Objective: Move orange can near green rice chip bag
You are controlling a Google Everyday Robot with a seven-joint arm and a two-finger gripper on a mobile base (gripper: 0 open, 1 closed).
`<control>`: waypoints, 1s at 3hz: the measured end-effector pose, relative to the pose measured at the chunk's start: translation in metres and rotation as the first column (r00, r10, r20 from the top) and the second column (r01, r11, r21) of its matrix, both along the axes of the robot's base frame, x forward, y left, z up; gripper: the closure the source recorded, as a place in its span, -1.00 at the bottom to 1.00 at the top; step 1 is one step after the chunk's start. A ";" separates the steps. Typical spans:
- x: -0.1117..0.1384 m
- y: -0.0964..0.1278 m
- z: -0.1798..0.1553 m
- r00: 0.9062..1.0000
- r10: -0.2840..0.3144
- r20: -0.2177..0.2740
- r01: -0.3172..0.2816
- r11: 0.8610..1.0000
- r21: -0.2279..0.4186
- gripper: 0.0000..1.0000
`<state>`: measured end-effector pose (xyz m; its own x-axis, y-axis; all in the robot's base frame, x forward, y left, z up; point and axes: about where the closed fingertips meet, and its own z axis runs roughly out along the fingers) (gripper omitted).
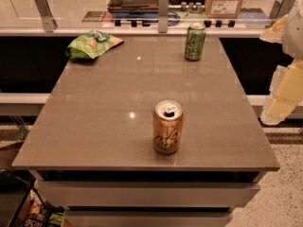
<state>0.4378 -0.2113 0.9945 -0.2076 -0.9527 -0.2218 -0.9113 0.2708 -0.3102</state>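
Observation:
The orange can [167,127] stands upright near the front middle of the grey table [104,108], its silver top opened. The green rice chip bag [93,44] lies flat at the table's back left corner, far from the can. My gripper [284,96] shows as pale cream and white parts at the right edge of the view. It hangs beside the table's right side, apart from the can and level with the table's middle. It holds nothing that I can see.
A green can [194,41] stands upright at the back right of the table. Behind the table runs a glass partition with metal posts [163,8] and a counter with boxes [225,1]. A speckled floor [284,193] lies to the right.

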 end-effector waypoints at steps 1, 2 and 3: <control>0.000 0.000 0.000 1.000 0.000 0.000 0.000 1.000 0.000 -1.00; -0.003 0.009 -0.009 1.000 0.026 0.000 -0.026 0.997 0.068 -1.00; -0.010 0.030 -0.027 0.997 0.072 0.009 -0.073 0.979 0.190 -1.00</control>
